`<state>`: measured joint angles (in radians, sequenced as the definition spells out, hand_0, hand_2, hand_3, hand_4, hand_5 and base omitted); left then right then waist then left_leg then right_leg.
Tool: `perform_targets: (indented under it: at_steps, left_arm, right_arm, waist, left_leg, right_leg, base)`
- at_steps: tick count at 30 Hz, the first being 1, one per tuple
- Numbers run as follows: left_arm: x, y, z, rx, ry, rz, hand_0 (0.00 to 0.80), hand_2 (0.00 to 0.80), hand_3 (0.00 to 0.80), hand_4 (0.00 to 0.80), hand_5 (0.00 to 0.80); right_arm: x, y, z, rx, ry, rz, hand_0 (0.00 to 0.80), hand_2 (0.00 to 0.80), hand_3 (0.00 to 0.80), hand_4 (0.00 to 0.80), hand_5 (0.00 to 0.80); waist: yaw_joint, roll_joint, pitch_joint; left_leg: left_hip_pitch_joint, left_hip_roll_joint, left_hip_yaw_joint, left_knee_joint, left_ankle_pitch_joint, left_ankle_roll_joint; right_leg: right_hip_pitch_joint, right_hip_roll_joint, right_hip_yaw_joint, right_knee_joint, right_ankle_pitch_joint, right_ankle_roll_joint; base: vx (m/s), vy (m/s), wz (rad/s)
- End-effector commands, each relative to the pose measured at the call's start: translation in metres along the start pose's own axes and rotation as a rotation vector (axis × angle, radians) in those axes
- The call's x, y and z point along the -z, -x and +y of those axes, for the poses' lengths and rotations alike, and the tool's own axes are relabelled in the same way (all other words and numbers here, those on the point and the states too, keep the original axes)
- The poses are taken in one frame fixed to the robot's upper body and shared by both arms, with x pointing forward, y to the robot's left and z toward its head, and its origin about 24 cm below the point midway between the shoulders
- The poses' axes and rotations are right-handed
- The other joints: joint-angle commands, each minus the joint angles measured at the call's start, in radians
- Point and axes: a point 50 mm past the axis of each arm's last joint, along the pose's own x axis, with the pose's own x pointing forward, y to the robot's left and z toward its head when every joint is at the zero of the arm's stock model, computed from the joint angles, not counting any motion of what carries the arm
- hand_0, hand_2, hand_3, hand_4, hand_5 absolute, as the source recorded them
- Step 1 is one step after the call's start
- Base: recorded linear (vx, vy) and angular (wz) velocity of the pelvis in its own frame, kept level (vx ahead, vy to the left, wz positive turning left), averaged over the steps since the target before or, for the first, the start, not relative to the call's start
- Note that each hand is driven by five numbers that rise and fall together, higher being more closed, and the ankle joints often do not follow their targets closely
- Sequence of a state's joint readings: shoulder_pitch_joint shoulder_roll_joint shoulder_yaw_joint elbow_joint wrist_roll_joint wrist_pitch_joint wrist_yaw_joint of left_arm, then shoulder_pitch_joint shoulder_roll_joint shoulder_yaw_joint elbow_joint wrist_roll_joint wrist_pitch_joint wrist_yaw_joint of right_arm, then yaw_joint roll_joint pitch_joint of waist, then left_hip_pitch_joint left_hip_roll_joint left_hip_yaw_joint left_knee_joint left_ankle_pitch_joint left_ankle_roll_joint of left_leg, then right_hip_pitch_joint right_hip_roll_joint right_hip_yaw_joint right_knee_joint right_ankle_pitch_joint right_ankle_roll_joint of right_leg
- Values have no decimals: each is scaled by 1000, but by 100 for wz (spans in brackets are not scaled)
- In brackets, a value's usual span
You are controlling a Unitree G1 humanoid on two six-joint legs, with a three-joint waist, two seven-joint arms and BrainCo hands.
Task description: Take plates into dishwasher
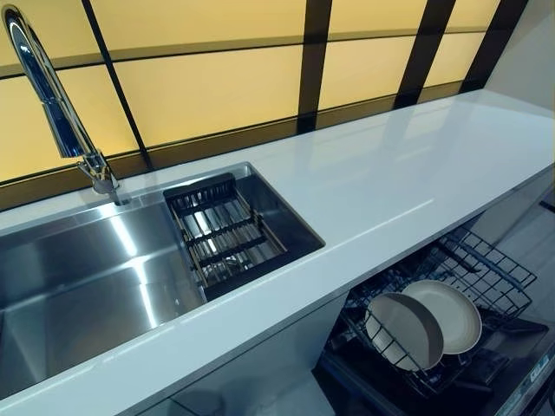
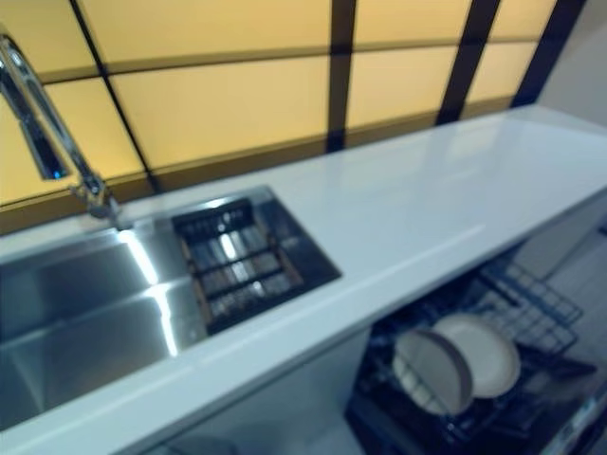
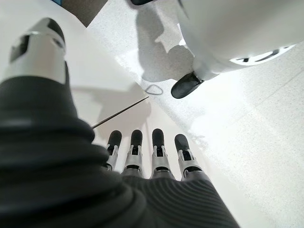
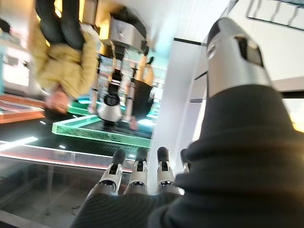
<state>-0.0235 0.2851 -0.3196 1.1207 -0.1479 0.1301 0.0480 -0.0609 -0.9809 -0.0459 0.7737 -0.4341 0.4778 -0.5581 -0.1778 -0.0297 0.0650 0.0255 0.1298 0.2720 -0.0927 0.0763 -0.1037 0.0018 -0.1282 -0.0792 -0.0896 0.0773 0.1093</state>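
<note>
Two plates stand on edge in the dishwasher's lower wire rack (image 1: 499,277), which is pulled out below the counter at the lower right. The front plate (image 1: 404,330) is cream with a dark rim. The second plate (image 1: 458,312), white, leans behind it. Neither hand shows in the eye views. My left hand (image 3: 142,156) appears only in its wrist view, fingers straight and empty, pointing at pale floor. My right hand (image 4: 137,175) shows in its own wrist view, fingers straight, holding nothing.
A white counter (image 1: 408,173) runs across the scene. A steel sink (image 1: 78,277) is set into it at left, with a dark drying rack (image 1: 221,230) inside and a chrome tap (image 1: 52,104) behind. A person in a yellow jacket (image 4: 61,61) shows in the right wrist view.
</note>
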Motion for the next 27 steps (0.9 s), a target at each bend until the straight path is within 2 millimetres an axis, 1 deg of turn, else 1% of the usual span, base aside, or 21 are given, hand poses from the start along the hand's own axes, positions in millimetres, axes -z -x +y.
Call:
perform_targets:
  at_steps: [1, 2, 6, 7, 10, 12, 13, 14, 15, 16, 17, 19, 20, 21, 22, 24, 25, 26, 27]
  left_arm:
    - [-11, -3, 12, -36, 3, 21, 0, 0, 0, 0, 0]
    - [-8, -3, 13, -40, 25, 40, 0, 0, 0, 0, 0]
    - [-5, -3, 16, -52, 59, 56, 0, 0, 0, 0, 0]
    - [-2, -3, 18, -54, 50, 70, 0, 0, 0, 0, 0]
    - [0, -3, 24, -88, 42, 79, 0, 0, 0, 0, 0]
    - [-4, -1, 42, -148, 47, 95, 0, 0, 0, 0, 0]
    - [-4, -1, 45, -155, 46, 99, 0, 0, 0, 0, 0]
    - [-3, 0, 53, -187, 44, 111, 0, 0, 0, 0, 0]
    - [0, 2, 62, -214, 46, 124, 0, 0, 0, 0, 0]
    - [1, 2, 63, -217, 46, 127, 0, 0, 0, 0, 0]
    - [3, 3, 70, -231, 49, 140, 0, 0, 0, 0, 0]
    - [13, 7, 80, -238, 91, 190, 0, 0, 0, 0, 0]
    - [13, 7, 81, -239, 92, 190, 0, 0, 0, 0, 0]
    - [18, 8, 83, -228, 114, 212, 0, 0, 0, 0, 0]
    - [25, 9, 82, -210, 137, 238, 0, 0, 0, 0, 0]
    - [32, 9, 78, -190, 140, 263, 0, 0, 0, 0, 0]
    - [37, 9, 76, -180, 135, 276, 0, 0, 0, 0, 0]
    - [40, 10, 75, -179, 131, 288, 0, 0, 0, 0, 0]
    - [40, 10, 76, -183, 130, 290, 0, 0, 0, 0, 0]
  right_arm:
    - [-3, -10, -17, 82, -73, 45, 0, 0, 0, 0, 0]
    - [1, -7, -11, 58, -85, 65, 0, 0, 0, 0, 0]
    - [11, -1, 0, 10, -118, 111, 0, 0, 0, 0, 0]
    - [15, 3, 6, -16, -133, 134, 0, 0, 0, 0, 0]
    - [19, 8, 12, -48, -135, 144, 0, 0, 0, 0, 0]
    - [27, 12, 17, -83, -129, 155, 0, 0, 0, 0, 0]
    - [28, 12, 18, -85, -132, 155, 0, 0, 0, 0, 0]
    - [29, 13, 19, -89, -151, 147, 0, 0, 0, 0, 0]
    - [26, 13, 18, -94, -177, 133, 0, 0, 0, 0, 0]
    - [26, 13, 17, -94, -180, 132, 0, 0, 0, 0, 0]
    - [24, 13, 16, -96, -195, 128, 0, 0, 0, 0, 0]
    - [21, 15, 21, -137, -251, 131, 0, 0, 0, 0, 0]
    - [20, 16, 21, -137, -252, 131, 0, 0, 0, 0, 0]
    - [19, 19, 27, -170, -283, 137, 0, 0, 0, 0, 0]
    - [18, 23, 35, -218, -317, 146, 0, 0, 0, 0, 0]
    - [16, 28, 45, -279, -356, 159, 0, 0, 0, 0, 0]
    - [15, 30, 49, -300, -365, 165, 0, 0, 0, 0, 0]
    - [9, 32, 52, -322, -381, 169, 0, 0, 0, 0, 0]
    - [7, 32, 54, -336, -396, 174, 0, 0, 0, 0, 0]
  waist:
    - [11, -29, 4]
    - [10, -33, 0]
    - [8, -38, -4]
    - [5, -41, -4]
    - [-8, -45, 0]
    - [-32, -47, 10]
    - [-33, -48, 13]
    - [-37, -52, 20]
    - [-40, -50, 32]
    - [-40, -49, 33]
    - [-38, -45, 40]
    - [-7, -34, 45]
    - [-7, -36, 43]
    - [13, -28, 41]
    - [35, -21, 33]
    - [60, -20, 22]
    - [73, -23, 17]
    - [88, -33, 18]
    - [95, -39, 22]
  left_leg:
    - [95, 9, 11, 5, -82, 21]
    - [101, 6, 12, 5, -83, 24]
    - [111, -2, 11, 6, -88, 32]
    - [114, -6, 11, 11, -92, 38]
    - [126, -16, 22, 24, -103, 50]
    - [128, -28, 50, 67, -126, 67]
    - [126, -29, 50, 71, -125, 66]
    - [123, -32, 49, 74, -120, 60]
    - [123, -26, 42, 69, -113, 51]
    - [123, -25, 42, 67, -112, 50]
    - [118, -18, 43, 60, -102, 48]
    - [87, 3, 59, 53, -80, 57]
    - [82, 3, 60, 54, -76, 57]
    - [64, 15, 68, 61, -70, 64]
    - [34, 32, 68, 80, -64, 68]
    - [-7, 51, 53, 118, -62, 71]
    - [-28, 56, 38, 142, -67, 74]
    - [-55, 64, 16, 177, -81, 80]
    - [-70, 72, 10, 195, -84, 82]
  right_leg:
    - [-4, -11, 39, 15, 26, 57]
    - [2, -11, 41, 16, 27, 57]
    - [10, -13, 45, 20, 27, 57]
    - [13, -13, 51, 23, 26, 55]
    - [12, -13, 70, 39, 21, 53]
    - [-1, -14, 93, 66, 24, 54]
    - [-4, -15, 94, 63, 32, 57]
    - [-22, -24, 89, 41, 78, 74]
    - [-61, -33, 89, 44, 111, 92]
    - [-68, -33, 91, 48, 113, 94]
    - [-90, -38, 89, 72, 118, 99]
    - [-90, -82, 50, 175, 116, 96]
    - [-95, -82, 51, 175, 119, 95]
    - [-76, -112, 35, 236, 114, 90]
    - [-64, -139, 34, 293, 116, 81]
    - [-43, -155, 46, 310, 122, 70]
    - [-25, -163, 53, 310, 120, 67]
    - [-16, -171, 66, 319, 121, 68]
    - [-12, -164, 65, 318, 103, 69]
  base:
    - [-17, 60, -5]
    - [-16, 58, -4]
    - [-27, 83, -1]
    - [-27, 95, -1]
    - [-6, 125, -4]
    - [42, 145, -16]
    - [9, 73, -16]
    - [-59, -3, -16]
    - [-65, -8, -18]
    - [-121, -38, -26]
    - [-253, -100, -27]
    - [-343, -152, -32]
    - [-280, -150, -58]
    - [-304, -204, -70]
    - [-367, -294, -57]
    - [-232, -283, -19]
    - [-201, -332, -28]
    - [-195, -343, -37]
    - [-161, -294, -49]
